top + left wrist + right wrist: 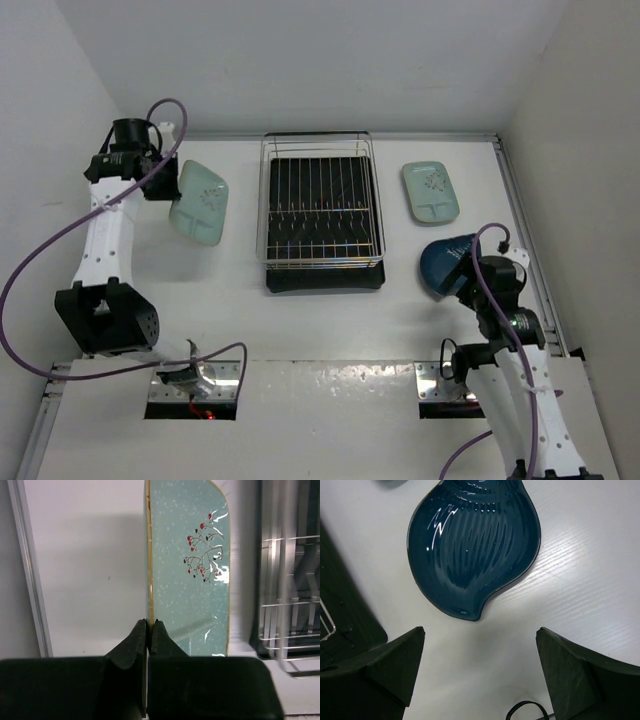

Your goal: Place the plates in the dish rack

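Observation:
My left gripper (148, 622) is shut on the rim of a pale mint-green plate (192, 570) with a red berry sprig, held tilted above the table left of the dish rack (321, 210); the top view shows plate (199, 203) and gripper (165, 178). The rack's chrome wires (290, 580) show at the right of the left wrist view. A second mint plate (431, 191) lies flat right of the rack. A dark blue ribbed plate (472, 550) lies on the table just ahead of my open, empty right gripper (481, 632), also in the top view (445, 264).
White walls close the table on left, back and right. A metal rail (525, 230) runs along the right edge. The rack's black drip tray corner (345, 620) shows left in the right wrist view. A purple cable (40, 250) loops beside the left arm.

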You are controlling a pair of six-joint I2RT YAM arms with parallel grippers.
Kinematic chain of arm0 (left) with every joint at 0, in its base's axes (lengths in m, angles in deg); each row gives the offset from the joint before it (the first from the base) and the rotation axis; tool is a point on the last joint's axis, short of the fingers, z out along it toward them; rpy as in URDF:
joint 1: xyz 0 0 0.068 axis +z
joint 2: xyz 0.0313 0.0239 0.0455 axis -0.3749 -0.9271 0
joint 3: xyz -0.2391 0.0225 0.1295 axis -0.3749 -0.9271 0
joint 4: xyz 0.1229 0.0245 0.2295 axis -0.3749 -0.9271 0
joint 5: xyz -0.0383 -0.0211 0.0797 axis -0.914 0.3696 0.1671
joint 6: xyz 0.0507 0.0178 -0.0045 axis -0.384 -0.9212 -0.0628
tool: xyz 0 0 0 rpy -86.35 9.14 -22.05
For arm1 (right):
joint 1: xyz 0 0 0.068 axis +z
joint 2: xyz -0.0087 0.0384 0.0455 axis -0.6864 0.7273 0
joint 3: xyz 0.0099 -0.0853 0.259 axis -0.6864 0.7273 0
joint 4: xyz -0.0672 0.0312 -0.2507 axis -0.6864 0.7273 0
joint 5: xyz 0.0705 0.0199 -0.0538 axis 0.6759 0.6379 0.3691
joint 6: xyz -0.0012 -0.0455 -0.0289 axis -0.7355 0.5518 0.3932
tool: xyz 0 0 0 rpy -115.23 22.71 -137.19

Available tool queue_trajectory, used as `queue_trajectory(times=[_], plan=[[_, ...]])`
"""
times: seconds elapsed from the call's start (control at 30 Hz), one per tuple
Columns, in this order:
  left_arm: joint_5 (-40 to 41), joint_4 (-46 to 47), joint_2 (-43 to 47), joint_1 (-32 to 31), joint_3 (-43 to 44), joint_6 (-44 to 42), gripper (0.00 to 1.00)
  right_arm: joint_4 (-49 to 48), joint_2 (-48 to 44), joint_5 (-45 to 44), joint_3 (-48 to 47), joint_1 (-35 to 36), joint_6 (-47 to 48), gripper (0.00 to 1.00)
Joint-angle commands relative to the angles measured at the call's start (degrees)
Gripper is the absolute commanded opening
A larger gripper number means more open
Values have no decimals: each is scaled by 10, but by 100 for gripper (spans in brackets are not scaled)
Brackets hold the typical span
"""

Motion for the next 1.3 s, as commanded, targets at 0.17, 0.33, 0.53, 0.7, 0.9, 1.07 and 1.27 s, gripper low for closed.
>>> queue_trajectory(times=[0.17, 0.33, 0.53, 0.7, 0.9, 1.07, 1.27], plan=[[35, 33, 89, -170, 78, 42, 0, -64, 95, 126, -163, -2, 43, 85], [69, 33, 79, -250, 89, 42, 0, -119, 226, 226, -346, 53, -13, 82], [153, 33, 46, -340, 130, 27, 0, -198, 397, 166, -528, 208, -97, 82], [192, 63, 34, -388, 125, 0, 0, -180, 603, 150, -715, 298, -138, 84], [222, 102, 22, -419, 94, -27, 0, -173, 703, 158, -792, 309, -212, 86], [247, 136, 22, -446, 76, -53, 0, -168, 749, 150, -813, 326, -231, 83], [289, 156, 11, -487, 64, -85, 0, -197, 756, 178, -775, 330, -296, 81]])
